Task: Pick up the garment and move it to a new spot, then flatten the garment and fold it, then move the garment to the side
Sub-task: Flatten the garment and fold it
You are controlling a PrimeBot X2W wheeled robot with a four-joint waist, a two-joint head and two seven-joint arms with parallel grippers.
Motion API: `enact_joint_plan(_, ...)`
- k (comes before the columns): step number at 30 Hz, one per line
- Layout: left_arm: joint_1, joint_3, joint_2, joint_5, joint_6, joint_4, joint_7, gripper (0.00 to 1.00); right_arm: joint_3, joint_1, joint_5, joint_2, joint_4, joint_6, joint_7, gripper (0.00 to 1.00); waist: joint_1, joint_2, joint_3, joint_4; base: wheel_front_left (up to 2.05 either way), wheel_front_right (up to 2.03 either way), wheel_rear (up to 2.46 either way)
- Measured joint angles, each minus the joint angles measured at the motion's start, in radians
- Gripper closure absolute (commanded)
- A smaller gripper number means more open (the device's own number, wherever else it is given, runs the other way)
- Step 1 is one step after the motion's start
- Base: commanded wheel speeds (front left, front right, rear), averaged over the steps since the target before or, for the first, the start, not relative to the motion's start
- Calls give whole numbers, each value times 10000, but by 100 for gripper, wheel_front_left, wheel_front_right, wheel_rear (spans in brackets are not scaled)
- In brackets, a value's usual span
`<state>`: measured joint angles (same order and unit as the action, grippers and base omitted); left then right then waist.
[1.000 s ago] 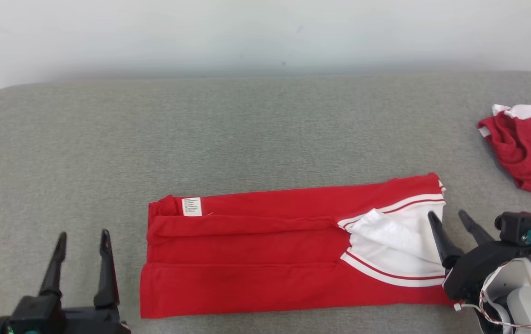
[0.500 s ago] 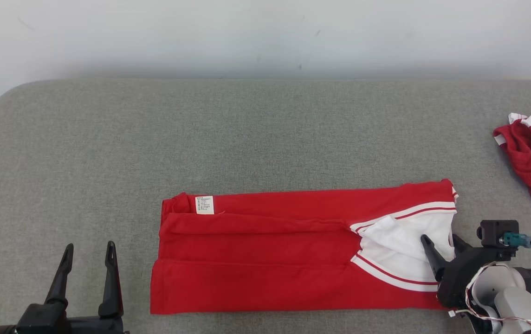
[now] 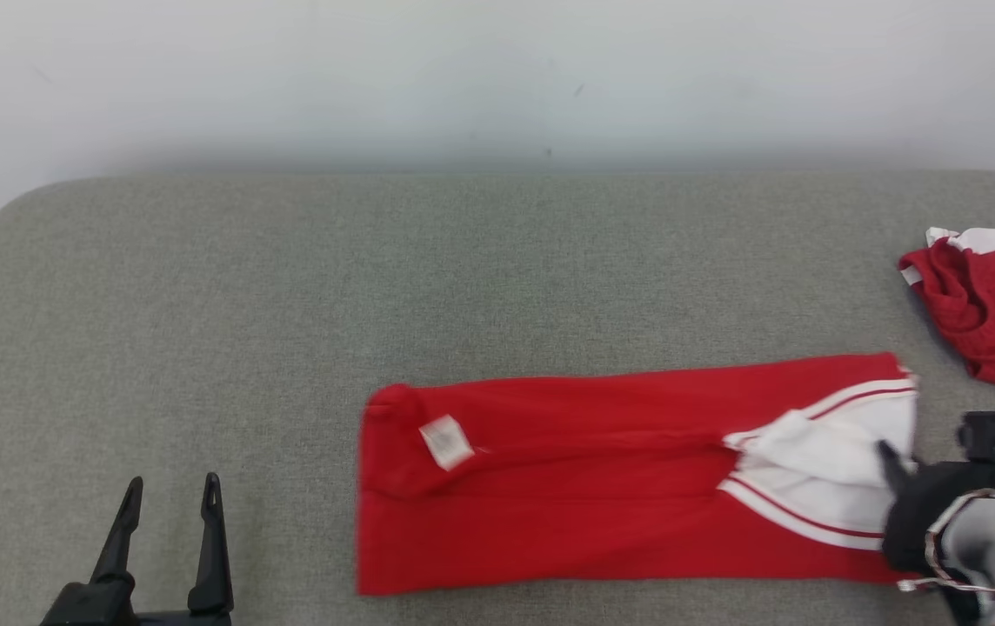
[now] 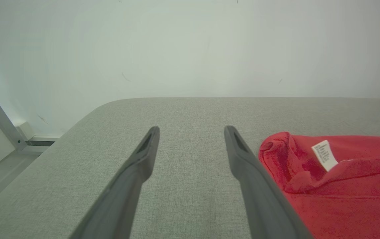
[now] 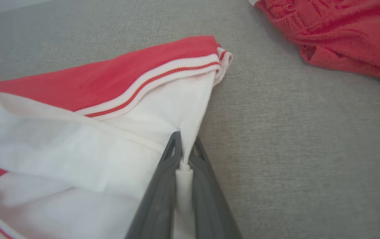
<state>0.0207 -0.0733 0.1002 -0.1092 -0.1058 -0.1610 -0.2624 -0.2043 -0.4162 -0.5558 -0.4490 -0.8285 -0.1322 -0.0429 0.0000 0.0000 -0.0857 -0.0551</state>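
While right end effector point(image 5: 186, 142) pinches one garment point(image 3: 593, 487), second garment point(image 3: 993, 313) lies apart.

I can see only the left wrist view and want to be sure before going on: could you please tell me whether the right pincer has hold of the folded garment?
Observer: Yes, the right pincer is shut on the white hem at the right end of the folded garment.
Operator: Thank you. Does anything else lie on that side?
Observer: A second red garment lies crumpled further right, apart from the folded one.
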Motion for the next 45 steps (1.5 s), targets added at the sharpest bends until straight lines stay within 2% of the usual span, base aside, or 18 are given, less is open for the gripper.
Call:
enact_joint_plan(3,-10,-6,-19,38,-13,-59,-2,0,150,-60,242,-560,-213,2,355,100,0,0,116,63,0,0,0)
enact_joint_plan(11,-217,-232,-36,59,-79,-77,0,0,-13,-145,207,-690,525,2,639,100,0,0,242,352,0,0,0)
enact_joint_plan(17,-420,-326,-107,113,-71,-15,0,0,-598,108,84,-389,2861,4,456,100,-1,0,340,614,0,0,0)
enact_joint_plan(23,-416,-345,-151,125,-73,29,0,0,-1323,608,303,263,6006,4,-790,100,0,0,329,839,0,0,0)
enact_joint_plan(29,-173,-167,-228,153,-88,-96,0,0,-1956,1004,391,1243,7841,4,-1829,100,0,0,230,674,0,0,0)
enact_joint_plan(36,212,146,-295,121,-169,-295,0,0,-2788,603,692,2155,7400,4,-2034,100,0,0,68,207,0,0,0)
enact_joint_plan(45,481,410,-370,84,-180,-523,0,0,-3505,-255,805,2945,4978,4,-1708,100,0,0,-125,-458,0,0,0)
